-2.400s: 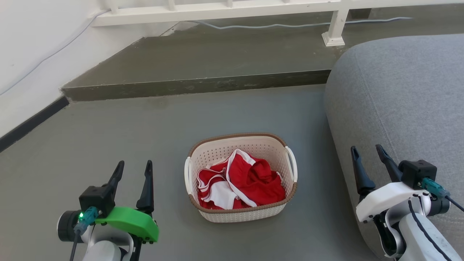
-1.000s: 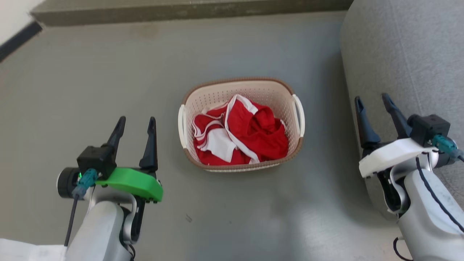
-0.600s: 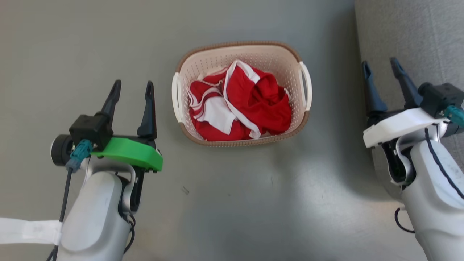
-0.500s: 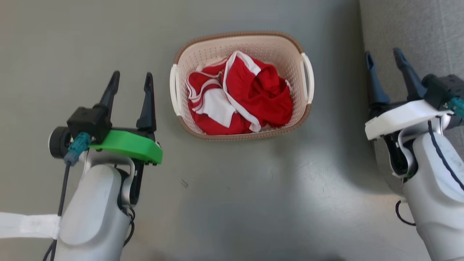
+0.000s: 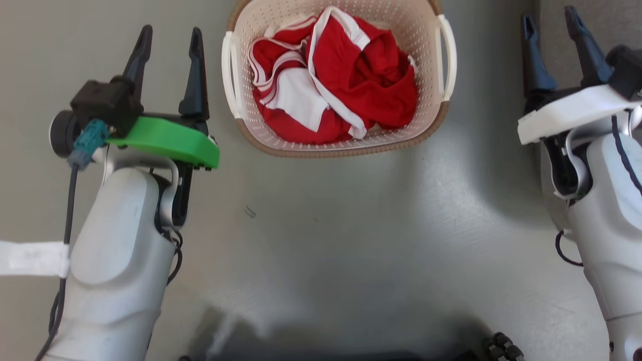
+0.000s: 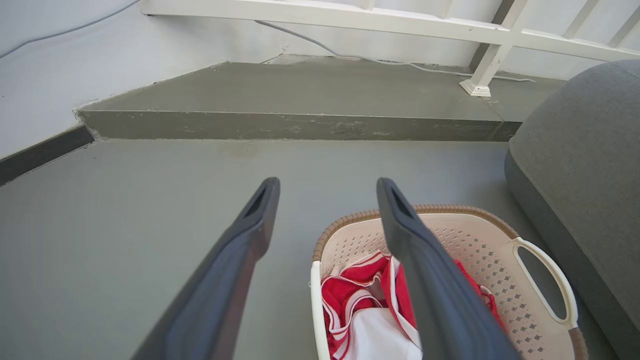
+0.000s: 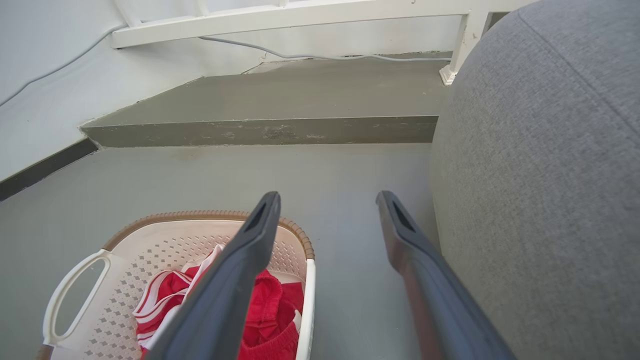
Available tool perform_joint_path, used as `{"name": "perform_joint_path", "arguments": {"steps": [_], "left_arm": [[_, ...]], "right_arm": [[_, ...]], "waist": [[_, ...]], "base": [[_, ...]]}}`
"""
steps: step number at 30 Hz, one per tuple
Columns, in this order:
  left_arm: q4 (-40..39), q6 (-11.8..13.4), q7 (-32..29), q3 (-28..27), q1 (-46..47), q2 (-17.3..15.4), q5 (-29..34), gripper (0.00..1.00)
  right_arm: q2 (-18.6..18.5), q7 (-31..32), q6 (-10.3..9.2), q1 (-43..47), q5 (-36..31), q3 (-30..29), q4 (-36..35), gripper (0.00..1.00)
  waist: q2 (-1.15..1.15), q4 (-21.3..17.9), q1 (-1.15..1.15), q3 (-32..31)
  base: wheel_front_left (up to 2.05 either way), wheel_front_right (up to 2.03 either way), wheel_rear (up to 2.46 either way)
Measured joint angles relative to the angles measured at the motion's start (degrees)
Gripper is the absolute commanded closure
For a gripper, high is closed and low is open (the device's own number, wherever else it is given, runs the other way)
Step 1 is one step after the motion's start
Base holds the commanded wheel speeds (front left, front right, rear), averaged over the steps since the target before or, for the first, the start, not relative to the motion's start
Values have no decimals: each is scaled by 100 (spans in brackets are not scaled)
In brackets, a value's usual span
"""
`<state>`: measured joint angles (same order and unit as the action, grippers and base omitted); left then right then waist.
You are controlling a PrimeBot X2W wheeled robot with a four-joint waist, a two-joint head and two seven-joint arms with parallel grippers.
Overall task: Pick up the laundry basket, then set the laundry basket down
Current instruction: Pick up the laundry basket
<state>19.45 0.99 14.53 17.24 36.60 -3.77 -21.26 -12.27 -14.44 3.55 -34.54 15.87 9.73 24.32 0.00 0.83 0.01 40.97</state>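
While the laundry basket (image 5: 346, 146) sits upright on the grey floor (image 5: 351, 225), its long axis running left to right across the head view with a white handle at each short end, it lies between the left gripper (image 5: 170, 31) and the right gripper (image 5: 548, 14), both spread apart, empty and clear of it.

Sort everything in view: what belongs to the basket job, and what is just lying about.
Job: laundry basket with red-and-white clothes inside; left gripper and right gripper, both open.
Lying about: grey sofa; concrete step; white railing.
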Motion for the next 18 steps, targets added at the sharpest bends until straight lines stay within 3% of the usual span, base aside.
{"name": "perform_joint_path", "arguments": {"steps": [18], "left_arm": [[1642, -392, -416, 71, 1105, 127, -387, 0]], "right_arm": [[287, -13, 148, -883, -181, 427, 1313, 0]], "waist": [[0, -15, 0, 561]], "base": [[0, 0, 0]]}}
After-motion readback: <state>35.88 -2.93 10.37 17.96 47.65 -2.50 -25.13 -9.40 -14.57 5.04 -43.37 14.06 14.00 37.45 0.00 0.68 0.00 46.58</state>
